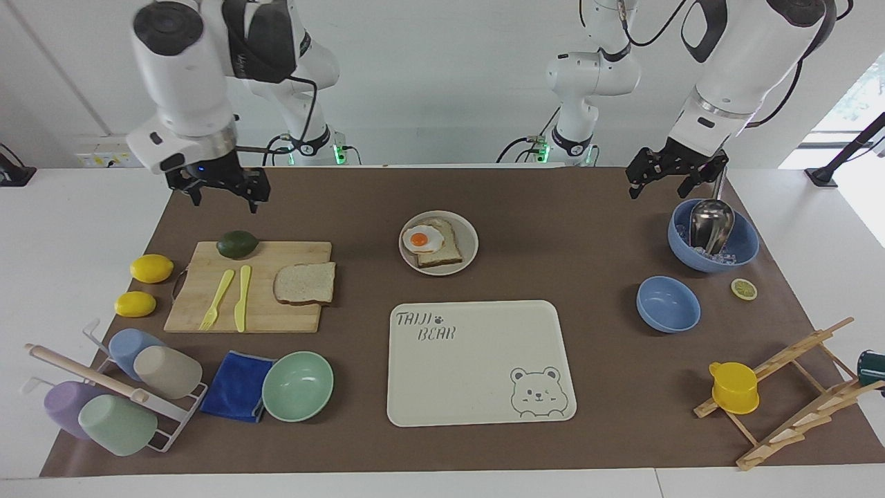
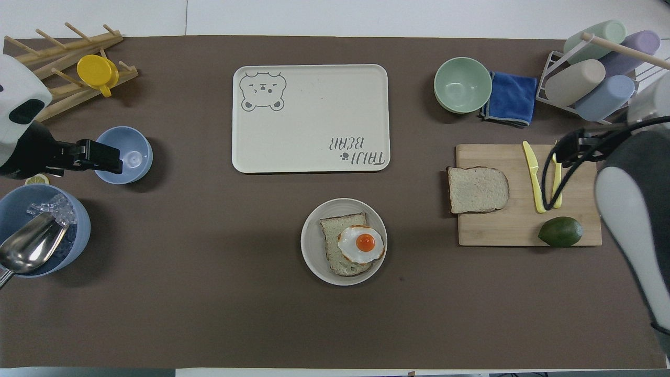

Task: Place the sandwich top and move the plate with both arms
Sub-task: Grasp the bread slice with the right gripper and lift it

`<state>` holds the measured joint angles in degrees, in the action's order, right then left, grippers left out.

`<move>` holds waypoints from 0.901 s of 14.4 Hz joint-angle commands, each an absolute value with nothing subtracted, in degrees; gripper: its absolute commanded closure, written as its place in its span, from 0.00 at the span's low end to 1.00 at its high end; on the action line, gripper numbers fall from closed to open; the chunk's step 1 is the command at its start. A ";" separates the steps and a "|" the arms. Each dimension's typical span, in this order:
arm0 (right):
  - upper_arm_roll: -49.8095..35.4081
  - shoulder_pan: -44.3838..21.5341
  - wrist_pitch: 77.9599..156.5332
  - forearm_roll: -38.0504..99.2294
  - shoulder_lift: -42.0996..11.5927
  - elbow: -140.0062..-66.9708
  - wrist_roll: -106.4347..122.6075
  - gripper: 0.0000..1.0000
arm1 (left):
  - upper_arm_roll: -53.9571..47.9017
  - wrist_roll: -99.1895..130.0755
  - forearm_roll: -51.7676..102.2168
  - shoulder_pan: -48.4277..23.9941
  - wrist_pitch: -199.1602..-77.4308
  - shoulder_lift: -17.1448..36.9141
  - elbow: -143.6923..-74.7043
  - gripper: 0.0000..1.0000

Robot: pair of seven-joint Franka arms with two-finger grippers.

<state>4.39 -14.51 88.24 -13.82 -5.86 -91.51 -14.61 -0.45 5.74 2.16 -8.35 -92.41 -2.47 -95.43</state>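
Observation:
The sandwich top, a pale speckled bread slice, lies flat on the wooden cutting board at its edge toward the table's middle. The plate sits mid-table and carries a bread slice topped with a fried egg. My right gripper hangs open and empty in the air above the board. My left gripper waits open and empty above the small blue bowl.
A yellow fork and knife lie on the board, with two lemons beside it. The bear tray lies farther from the robots than the plate. A mint bowl, blue cloth, cup rack, small blue bowl and wooden rack line the mat.

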 commanded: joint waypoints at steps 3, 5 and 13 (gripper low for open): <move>-1.48 -18.01 92.54 -23.27 -16.07 -91.76 -25.03 0.00 | -0.62 5.89 2.55 -7.30 -91.23 -2.55 -94.66 0.00; -2.11 -20.73 94.64 -27.14 -22.21 -91.49 -31.34 0.00 | -0.62 5.89 2.55 -7.29 -91.32 -2.55 -94.66 0.00; -2.46 -20.13 106.16 -26.98 -22.59 -102.63 -38.58 0.00 | -0.62 6.06 2.55 -7.29 -91.84 -2.46 -94.66 0.00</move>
<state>-1.80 -21.30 102.35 -26.14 -25.44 -96.62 -37.12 -0.35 5.77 2.16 -7.90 -92.40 -2.47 -95.43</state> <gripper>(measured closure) 0.000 0.000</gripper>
